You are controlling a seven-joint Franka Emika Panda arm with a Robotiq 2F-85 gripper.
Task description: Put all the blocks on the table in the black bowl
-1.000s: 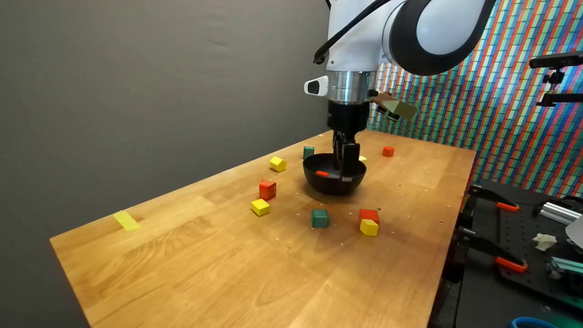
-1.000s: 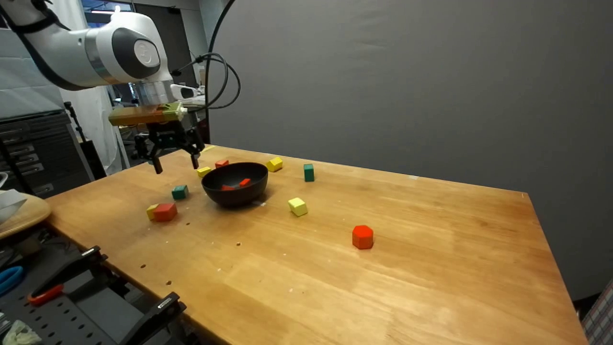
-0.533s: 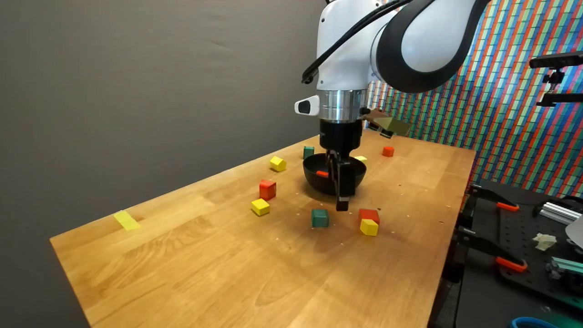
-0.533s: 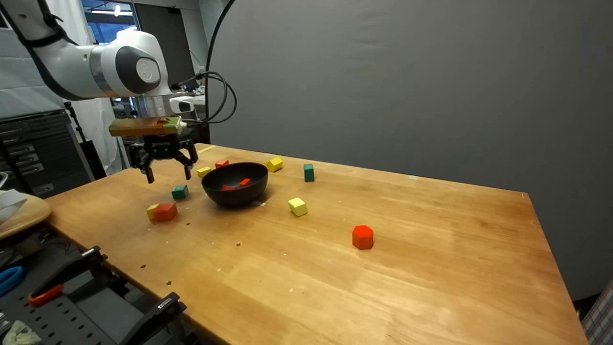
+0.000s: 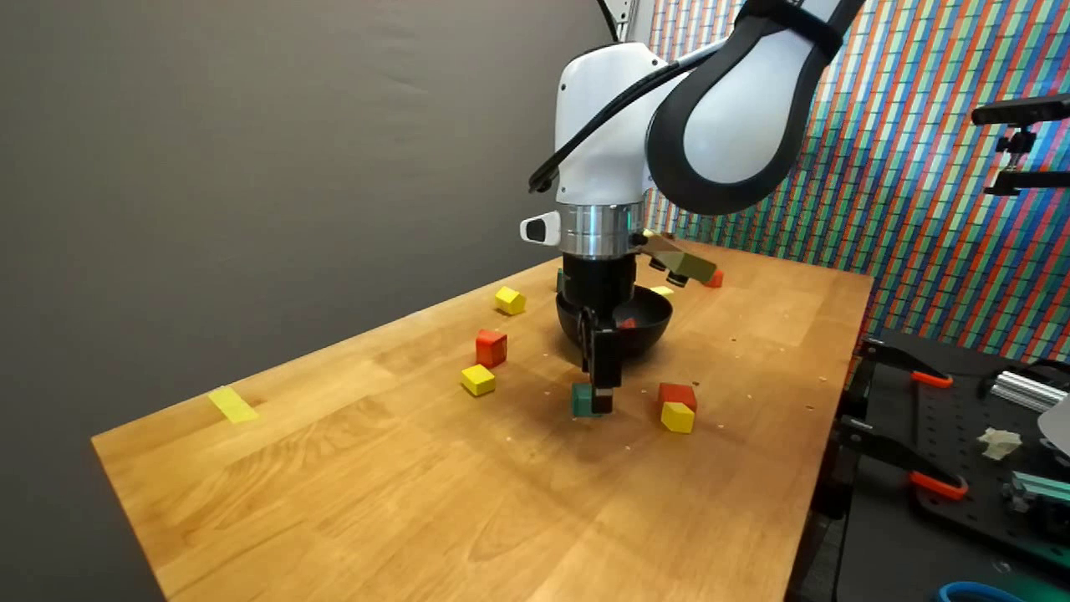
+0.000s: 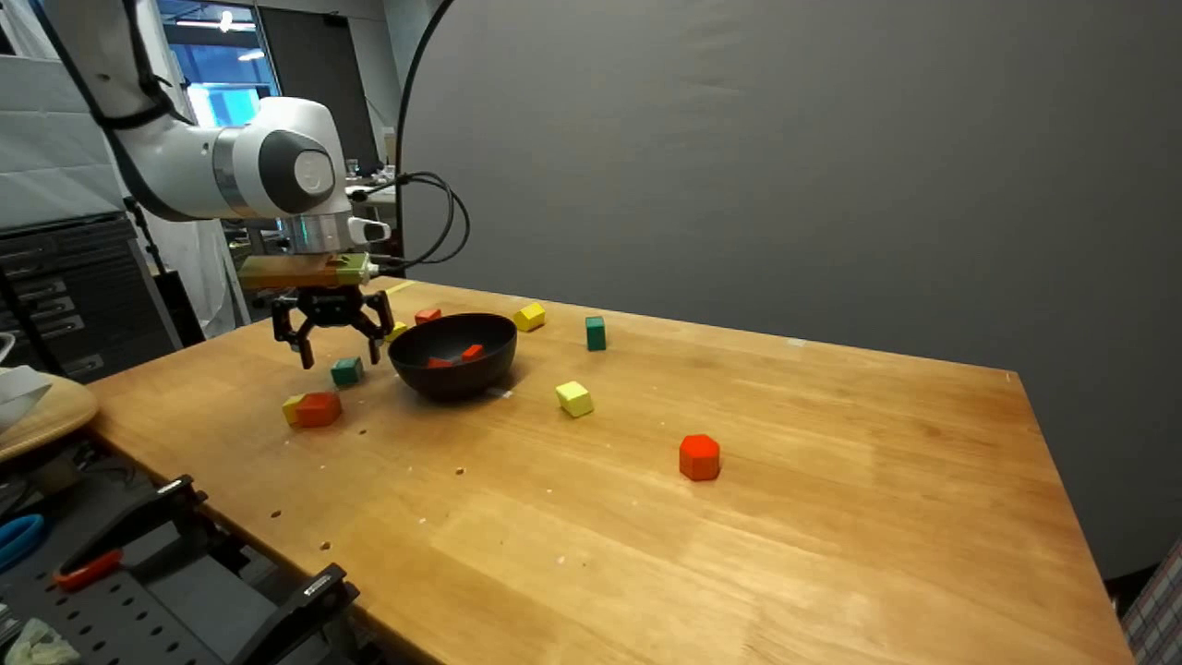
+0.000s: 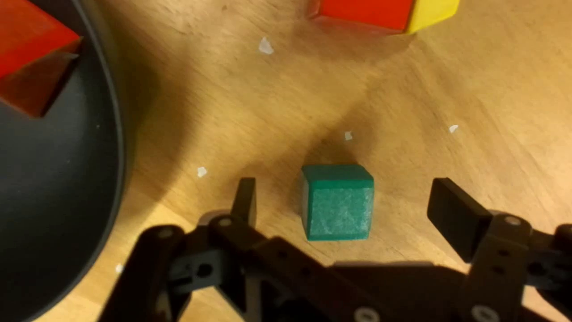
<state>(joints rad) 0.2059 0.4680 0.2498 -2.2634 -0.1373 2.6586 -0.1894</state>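
My gripper is open and empty, low over a green block; in the wrist view its fingers stand apart on either side of it. The gripper also shows in an exterior view, just beside the black bowl. Two red blocks lie in the bowl. A red block and a yellow block sit together nearby. Further blocks on the table are red, yellow, yellow, green, pale yellow and red.
A flat pale-yellow strip lies near the table's far corner. Black clamps with orange grips stand at the table's side by a black perforated plate. A grey wall runs behind the table.
My gripper has moved down and from beside the bowl to over the green block, still open. The blocks and the bowl have not moved.
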